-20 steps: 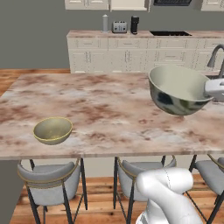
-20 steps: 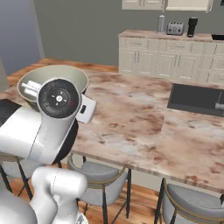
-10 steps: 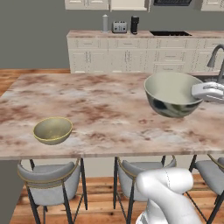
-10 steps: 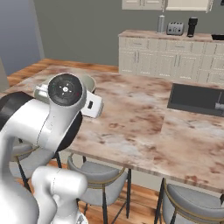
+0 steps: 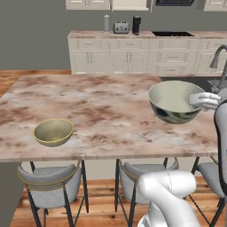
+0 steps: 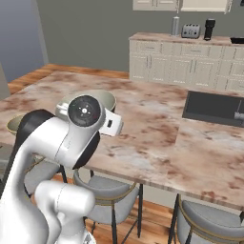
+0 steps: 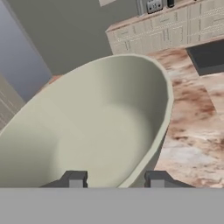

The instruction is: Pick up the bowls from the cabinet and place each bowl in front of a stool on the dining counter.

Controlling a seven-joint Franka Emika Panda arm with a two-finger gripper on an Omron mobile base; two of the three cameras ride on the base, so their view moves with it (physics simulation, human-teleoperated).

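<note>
My gripper (image 7: 116, 180) is shut on the rim of the dark grey-green bowl (image 5: 175, 102), whose cream inside (image 7: 100, 131) faces the hand camera. The bowl hangs slightly tilted well above the right part of the dining counter (image 5: 102, 102), over the middle stool (image 5: 146, 170); in the right base view its rim (image 6: 90, 97) shows behind my wrist. The olive-yellow bowl (image 5: 53, 131) sits on the counter near its front edge, in front of the left stool (image 5: 48, 186). Cream cabinets stand along the back wall.
A dark sink (image 6: 214, 107) with a faucet (image 5: 220, 62) is set into the counter right of the held bowl. A third stool (image 5: 213, 177) stands at the right. Beyond the counter runs a row of cream drawers (image 5: 146, 57) with a toaster (image 5: 120, 27).
The held bowl has come down towards the counter and moved slightly left. The olive-yellow bowl has not moved.
</note>
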